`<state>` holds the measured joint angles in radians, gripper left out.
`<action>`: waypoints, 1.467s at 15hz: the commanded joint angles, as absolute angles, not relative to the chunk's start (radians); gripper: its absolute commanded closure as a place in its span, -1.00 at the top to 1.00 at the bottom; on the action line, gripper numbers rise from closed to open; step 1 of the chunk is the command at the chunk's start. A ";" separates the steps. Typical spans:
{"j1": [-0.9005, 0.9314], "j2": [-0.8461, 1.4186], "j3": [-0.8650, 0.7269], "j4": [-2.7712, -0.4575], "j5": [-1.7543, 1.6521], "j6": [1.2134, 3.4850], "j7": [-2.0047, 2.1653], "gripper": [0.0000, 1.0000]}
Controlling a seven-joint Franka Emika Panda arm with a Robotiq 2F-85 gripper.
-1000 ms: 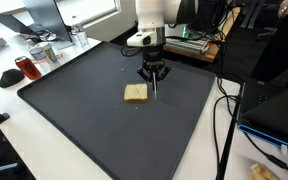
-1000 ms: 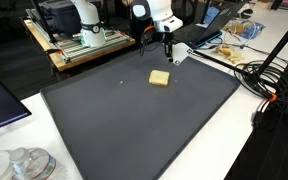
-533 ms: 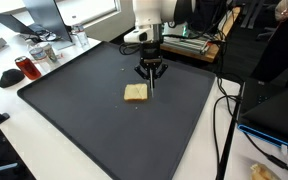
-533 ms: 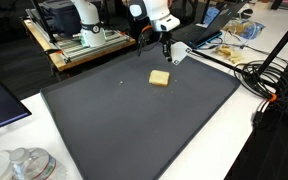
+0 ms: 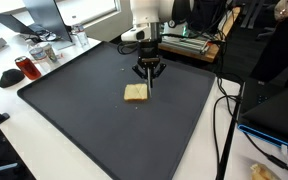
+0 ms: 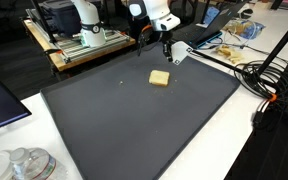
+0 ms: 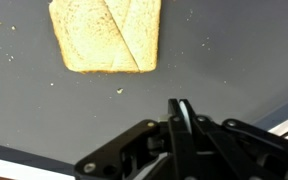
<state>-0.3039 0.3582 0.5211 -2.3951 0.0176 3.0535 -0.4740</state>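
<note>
The jaws are nearly together, gripping something thin, and hovering over the black mat (image 5: 74, 115) on the counter. The bread (image 7: 106, 35) is lying flat on that mat just beside them, untouched.

Exterior views high, different angles, sharing mat (image 5: 74, 110) and toast (image 5: 135, 92), wrist view close overhead

A white, rounded robot arm (image 5: 149, 14) carries a black Robotiq gripper (image 5: 150, 82). In the wrist view, its 2 black fingers (image 7: 176, 116) and linked black bars fill 6 o'clock.
</note>
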 commanded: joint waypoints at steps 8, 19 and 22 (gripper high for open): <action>-0.789 0.433 0.887 -2.405 0.153 3.033 -0.582 -0.98; -1.120 0.598 1.034 -2.398 0.076 2.934 -0.559 -0.98; -1.126 0.602 1.012 -2.369 0.080 2.868 -0.558 -0.98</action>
